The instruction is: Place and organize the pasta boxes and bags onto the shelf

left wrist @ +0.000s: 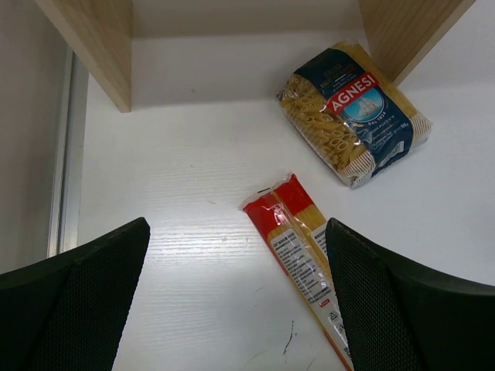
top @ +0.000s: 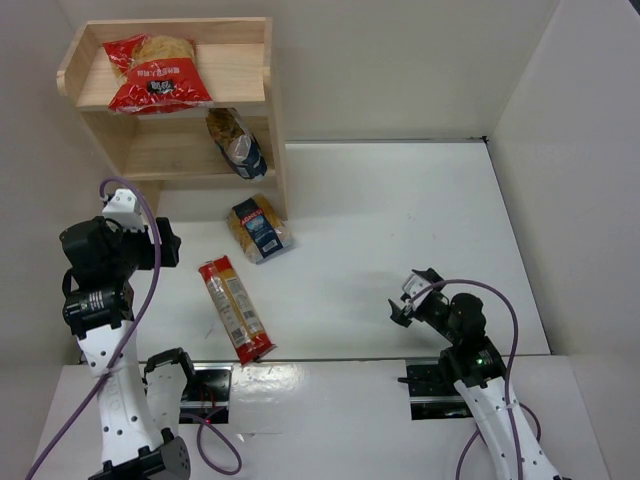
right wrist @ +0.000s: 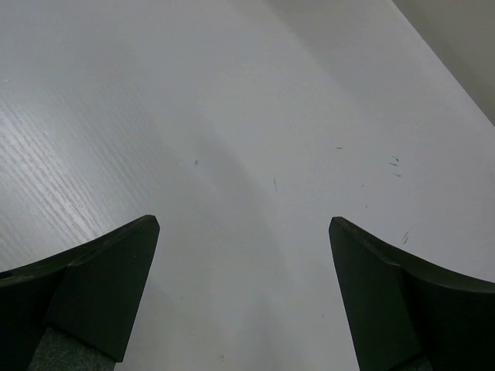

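The wooden shelf [top: 238,70] stands at the far left. The wide red bag [top: 155,72] lies on its top tier. The clear bag with the dark-blue label [top: 236,142] leans on the lower tier. The short yellow pack with the blue label [top: 258,228] lies on the table by the shelf's right leg, also in the left wrist view [left wrist: 352,112]. The long spaghetti pack [top: 235,308] lies nearer, also in the left wrist view [left wrist: 298,247]. My left gripper [top: 165,243] [left wrist: 236,309] is open and empty, above the table left of the spaghetti. My right gripper [top: 408,298] [right wrist: 244,294] is open and empty over bare table.
White walls close in the table at the left, back and right. The shelf's legs [left wrist: 97,42] stand just ahead of my left gripper. A dark slot [top: 205,382] sits by the left arm's base at the near edge.
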`<state>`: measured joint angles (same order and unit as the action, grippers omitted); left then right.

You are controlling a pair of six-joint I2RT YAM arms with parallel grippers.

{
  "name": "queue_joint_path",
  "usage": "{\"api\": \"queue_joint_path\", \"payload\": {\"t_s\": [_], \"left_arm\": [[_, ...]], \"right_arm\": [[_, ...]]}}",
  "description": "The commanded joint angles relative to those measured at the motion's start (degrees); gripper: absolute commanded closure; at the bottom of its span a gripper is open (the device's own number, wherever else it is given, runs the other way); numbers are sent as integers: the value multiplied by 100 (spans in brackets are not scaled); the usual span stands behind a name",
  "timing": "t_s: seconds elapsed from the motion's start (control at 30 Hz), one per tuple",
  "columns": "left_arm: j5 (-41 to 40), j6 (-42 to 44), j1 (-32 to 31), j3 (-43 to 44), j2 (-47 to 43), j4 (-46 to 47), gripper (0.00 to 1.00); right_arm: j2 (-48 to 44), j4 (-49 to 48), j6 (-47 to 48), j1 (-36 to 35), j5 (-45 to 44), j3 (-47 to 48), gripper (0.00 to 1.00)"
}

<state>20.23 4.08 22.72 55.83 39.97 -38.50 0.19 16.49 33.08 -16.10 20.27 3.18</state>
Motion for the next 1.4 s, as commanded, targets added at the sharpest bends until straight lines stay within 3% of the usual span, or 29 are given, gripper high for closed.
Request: {"api": "queue_joint_path", "payload": {"t_s": [0.0,0.07,0.13,0.17,0.2,0.33,0.4,0.5,0.63,0.7,0.77,0.9,1.17,1.37], "left_arm": [[7,-65,31,-29,11,194,0],[7,-65,31,-29,72,194,0],[7,-65,31,-29,73,194,0],[7,-65,31,-29,142,194,0],[7,-65,31,-29,195,194,0],[-45,-65,31,-29,249,194,0],[-45,-65,31,24,249,133,0],[-45,66,31,77,371,53,0],[-45,146,31,366,503,-148,0],[-45,321,31,577,661,-315,0],[-45,427,31,718,836,-403,0],[-45,734,31,981,1004,-640,0],[7,796,31,1105,943,-694,0],[349,1191,31,1105,697,-808,0]], "right_arm": [[-467,160,347,-7,353,33,1],[-467,-4,348,-7,355,34,1],[-467,-469,-186,-7,-277,-107,1],[-467,-489,-31,-7,-130,-55,1],[-467,-298,762,-7,393,111,1],[-467,-497,1393,-7,372,244,1],[-467,-1466,1028,-7,-74,244,1],[-467,-2053,545,-7,-655,437,1],[-179,-1143,-301,-7,-595,1043,1],[120,-1261,-503,124,-936,1395,1],[989,-1079,-574,238,-937,1833,1],[2537,-341,-1338,239,-1042,3590,1],[4372,1800,-2235,291,-428,5567,1],[5509,3534,-1842,510,1231,6485,1]]}}
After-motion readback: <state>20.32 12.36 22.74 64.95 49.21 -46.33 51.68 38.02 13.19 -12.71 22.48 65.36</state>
